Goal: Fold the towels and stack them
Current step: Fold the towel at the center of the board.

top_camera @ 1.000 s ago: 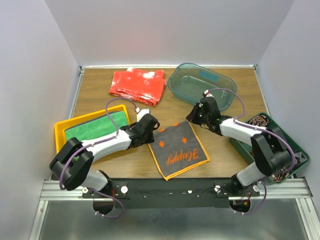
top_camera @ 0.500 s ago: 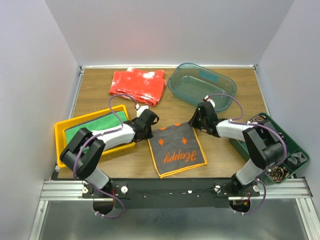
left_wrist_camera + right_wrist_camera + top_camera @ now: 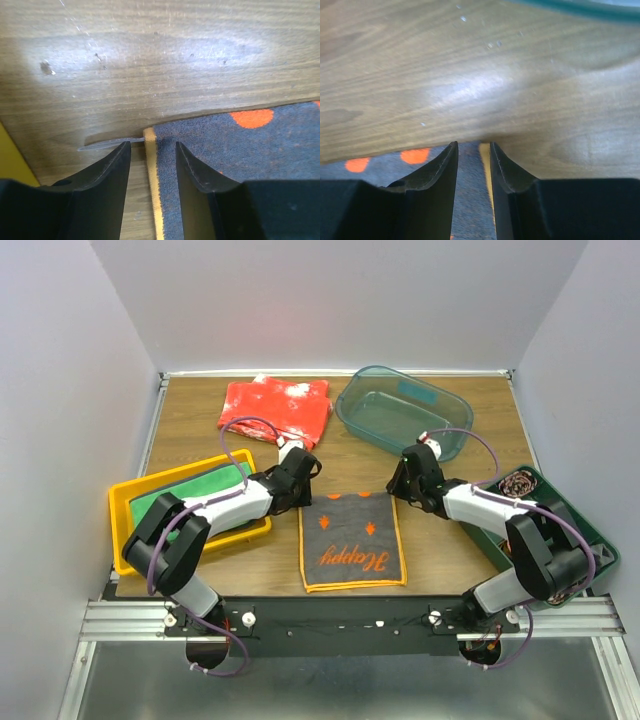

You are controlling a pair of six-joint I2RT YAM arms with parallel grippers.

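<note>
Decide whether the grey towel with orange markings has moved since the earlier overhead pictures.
Yes. The grey towel has turned, from skewed to square with the near edge of the table.

Two towels [image 3: 352, 540] (one red cloth [image 3: 277, 412]).

Grey towel [image 3: 352, 540]: dark grey field, orange border, orange blotch marks, orange script lettering. Green towel [image 3: 195, 488]: plain bright green. Tray [image 3: 116, 520]: yellow. Cloth [image 3: 276, 410]: red, white speckles. Bin [image 3: 352, 412]: translucent teal. Surface [image 3: 445, 562]: brown wood grain.
</note>
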